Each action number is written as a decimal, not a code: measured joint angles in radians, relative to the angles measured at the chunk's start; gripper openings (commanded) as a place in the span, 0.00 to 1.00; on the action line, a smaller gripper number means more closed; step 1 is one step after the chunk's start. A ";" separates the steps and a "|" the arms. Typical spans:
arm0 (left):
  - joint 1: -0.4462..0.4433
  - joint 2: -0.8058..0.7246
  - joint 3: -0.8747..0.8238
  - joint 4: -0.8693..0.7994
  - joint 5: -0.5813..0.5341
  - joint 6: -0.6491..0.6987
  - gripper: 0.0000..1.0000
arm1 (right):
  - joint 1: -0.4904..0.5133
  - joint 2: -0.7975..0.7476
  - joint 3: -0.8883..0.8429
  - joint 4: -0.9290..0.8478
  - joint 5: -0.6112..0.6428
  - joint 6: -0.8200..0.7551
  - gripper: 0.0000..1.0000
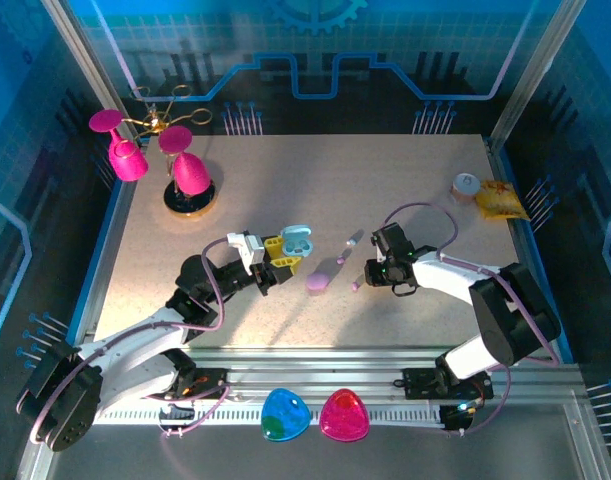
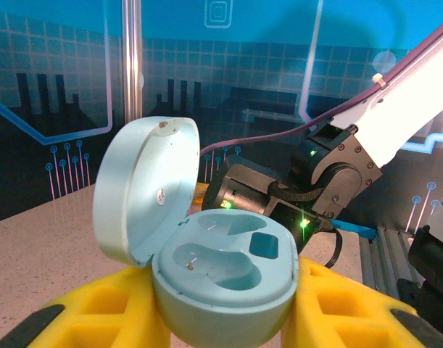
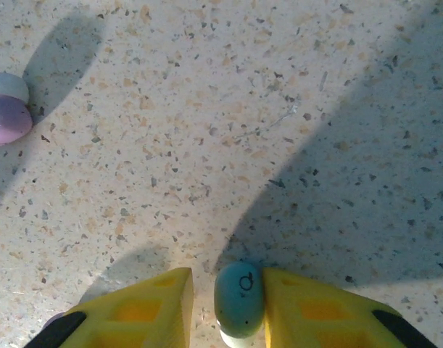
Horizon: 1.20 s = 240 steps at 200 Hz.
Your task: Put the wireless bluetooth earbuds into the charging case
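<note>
Transfer step: the right gripper (image 3: pixel 227 308) has a pale blue earbud (image 3: pixel 239 293) between its part-open fingers, and the left gripper (image 2: pixel 220 319) clamps the open charging case (image 2: pixel 225 264) at its ten o'clock in the top view, so the earbud must next travel there and seat squarely in an empty well.

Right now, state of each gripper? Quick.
Left gripper: shut on the open pale blue case.
Right gripper: pale blue earbud between the fingers, gap on one side; grip cannot be told.
</note>
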State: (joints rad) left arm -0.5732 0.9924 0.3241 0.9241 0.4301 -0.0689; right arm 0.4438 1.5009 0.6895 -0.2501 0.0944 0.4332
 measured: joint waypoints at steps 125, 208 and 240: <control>0.000 0.026 0.000 0.001 0.000 -0.003 0.20 | -0.002 0.046 0.056 -0.056 0.002 -0.015 0.23; 0.000 0.037 0.000 0.002 0.000 -0.003 0.20 | -0.006 0.047 0.065 -0.071 0.002 -0.024 0.17; 0.000 0.044 0.000 0.002 0.000 -0.003 0.20 | -0.006 0.050 0.077 -0.053 -0.006 -0.030 0.18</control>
State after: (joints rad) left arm -0.5732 1.0363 0.3241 0.9257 0.4305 -0.0715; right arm 0.4374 1.5509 0.7670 -0.3035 0.0887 0.4030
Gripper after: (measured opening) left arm 0.356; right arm 0.165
